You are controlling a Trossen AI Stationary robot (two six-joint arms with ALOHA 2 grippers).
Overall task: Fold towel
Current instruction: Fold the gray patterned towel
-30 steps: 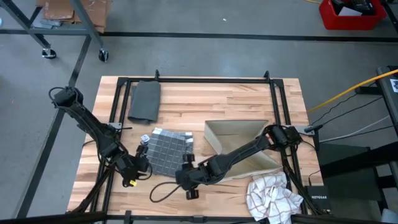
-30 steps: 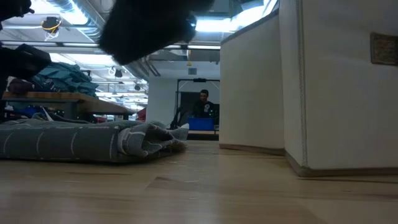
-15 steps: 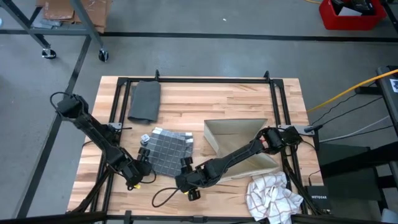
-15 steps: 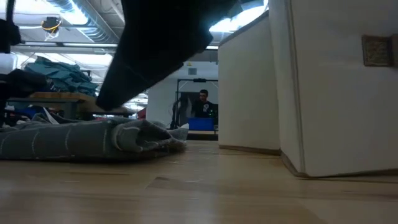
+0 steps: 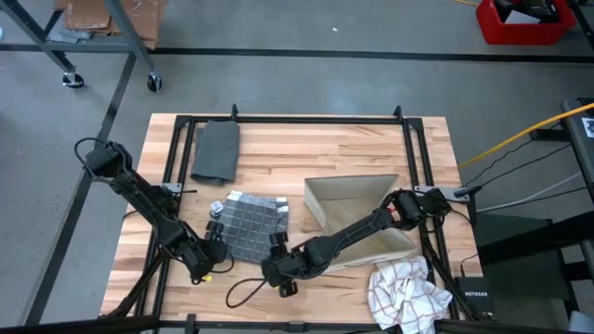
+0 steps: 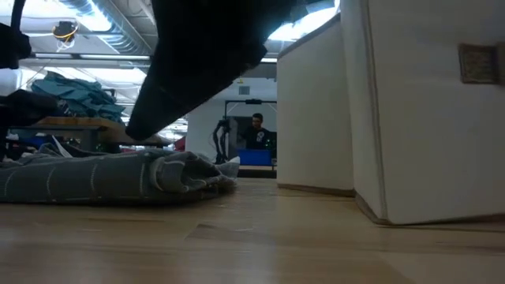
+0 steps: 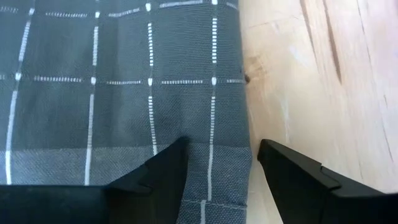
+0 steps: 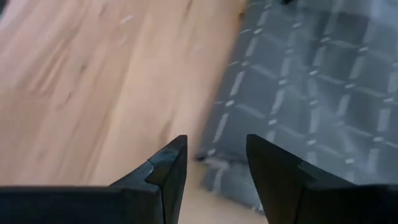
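table (image 5: 353,153) of pale wood planks takes up the middle and lower part of the high view, with a black frame round its working area. beige fabric box (image 5: 357,218) stands on the right half, its opening facing up. grey checked towel (image 5: 249,225) lies crumpled-flat in the front middle of the table, just left of the box; in the low view it is a low rumpled heap (image 6: 118,177) on the wood. darker grey folded cloth (image 5: 216,150) rests near the back left corner, well apart from the towel. white patterned cloth (image 5: 406,292) is bunched at the front right corner. left gripper (image 5: 212,252) sits low at the towel's front left corner; its wrist view shows the fingers (image 7: 155,171) spread apart over the towel's hem, with the towel edge lying between them. right gripper (image 5: 277,247) is at the towel's front right edge, fingers (image 8: 168,165) parted above the hem, nothing clamped. person (image 6: 257,132) shows far off in the room behind.
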